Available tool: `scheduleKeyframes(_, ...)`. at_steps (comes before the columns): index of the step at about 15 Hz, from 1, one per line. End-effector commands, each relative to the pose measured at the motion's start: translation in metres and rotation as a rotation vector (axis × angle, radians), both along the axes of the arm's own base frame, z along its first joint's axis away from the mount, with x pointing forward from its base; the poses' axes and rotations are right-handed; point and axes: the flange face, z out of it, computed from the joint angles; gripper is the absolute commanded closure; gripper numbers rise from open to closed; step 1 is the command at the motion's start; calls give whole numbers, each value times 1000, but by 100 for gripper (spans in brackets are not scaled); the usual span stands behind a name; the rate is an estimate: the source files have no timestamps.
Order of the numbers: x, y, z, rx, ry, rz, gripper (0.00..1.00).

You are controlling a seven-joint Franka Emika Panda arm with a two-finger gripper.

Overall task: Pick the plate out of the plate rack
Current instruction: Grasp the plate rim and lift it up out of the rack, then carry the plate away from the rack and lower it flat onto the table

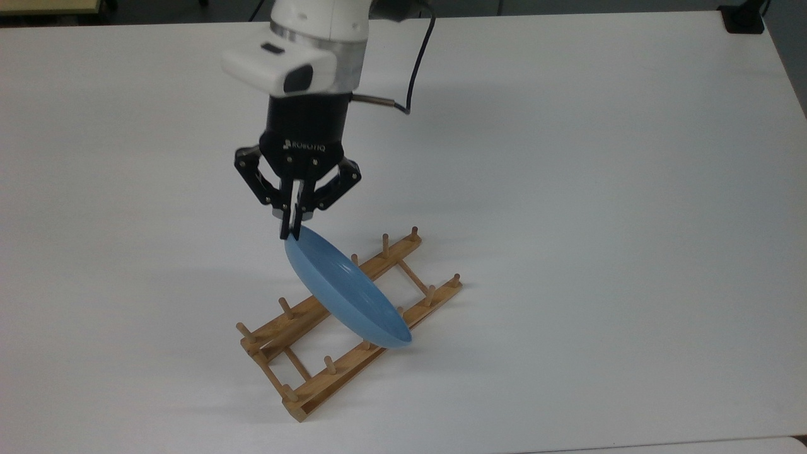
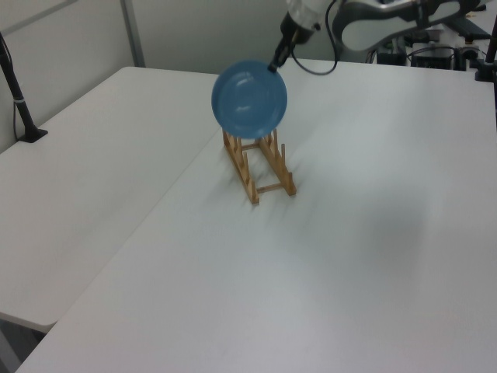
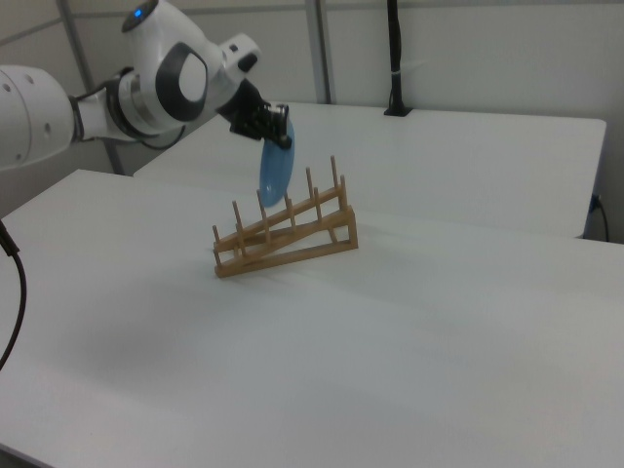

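Observation:
My gripper (image 1: 292,234) points down and is shut on the upper rim of the blue plate (image 1: 343,293). The plate hangs tilted from the fingers, and its lower edge sits at about peg height over the middle of the wooden plate rack (image 1: 334,375). In the left view the plate (image 2: 249,99) faces the camera just above the rack (image 2: 247,177), with the gripper (image 2: 273,66) at its top right rim. In the right view the plate (image 3: 275,174) shows edge-on under the gripper (image 3: 278,127), its lower edge at about the tops of the pegs of the rack (image 3: 292,255).
The rack lies on a wide white table (image 1: 599,221). A black clamp (image 1: 744,19) sits on the table's far right corner in the top view. A black pole (image 2: 19,101) stands on the neighbouring table at the left view's left. A black cable (image 1: 419,57) trails from the wrist.

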Motion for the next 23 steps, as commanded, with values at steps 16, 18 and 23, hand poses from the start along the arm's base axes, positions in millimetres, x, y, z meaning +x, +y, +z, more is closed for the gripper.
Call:
scheduleKeyframes(16, -78, -108, -37, 224, 675, 252, 100)
scheduleKeyframes(18, -95, -105, -75, 232, 825, 377, 100)
scheduleKeyframes(23, -101, -97, -170, 260, 988, 430, 100)
